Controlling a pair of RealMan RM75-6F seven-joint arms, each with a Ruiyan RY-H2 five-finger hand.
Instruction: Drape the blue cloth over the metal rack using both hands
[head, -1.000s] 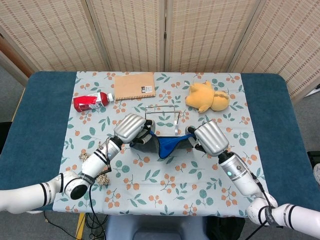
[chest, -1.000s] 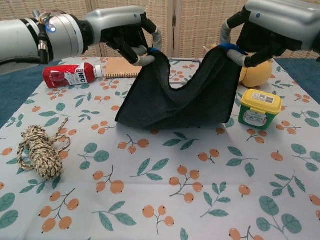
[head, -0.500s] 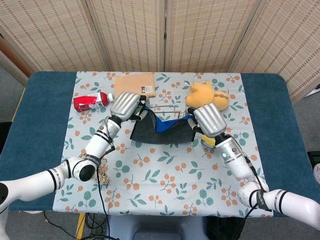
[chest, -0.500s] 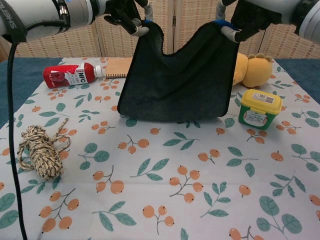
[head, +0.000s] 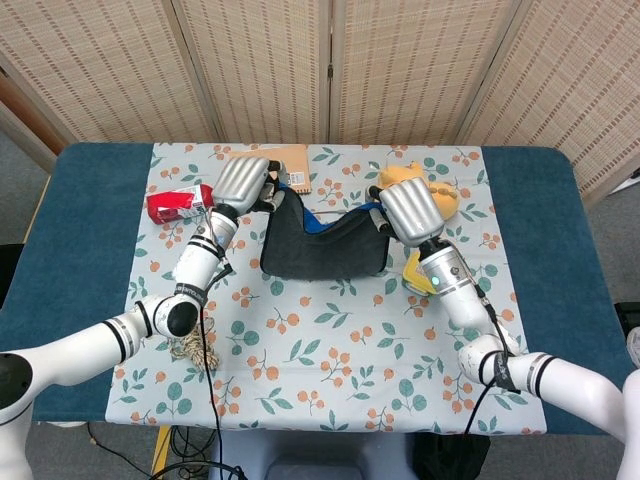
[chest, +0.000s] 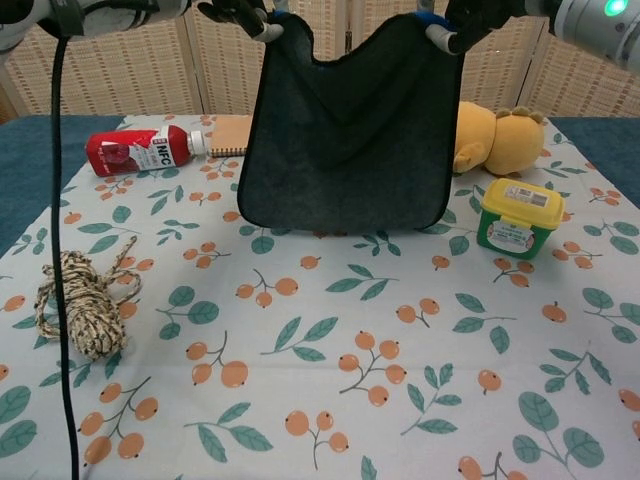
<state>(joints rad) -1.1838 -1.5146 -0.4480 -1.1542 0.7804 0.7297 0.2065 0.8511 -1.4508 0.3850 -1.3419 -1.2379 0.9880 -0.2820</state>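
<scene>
Left hand (head: 243, 182) and right hand (head: 408, 210) each pinch a top corner of the blue cloth (chest: 350, 130), hanging spread; the metal rack, probably hidden behind, lies toward twelve o'clock.

The blue cloth (chest: 345, 130) hangs up off the worktop as a dark, flat sheet, pinched at its two top corners, the top edge sagging in a curve between them. Its lower hem sits just above the patterned covering, toward the worktop's far edge. The metal rack is hidden behind it.
</scene>
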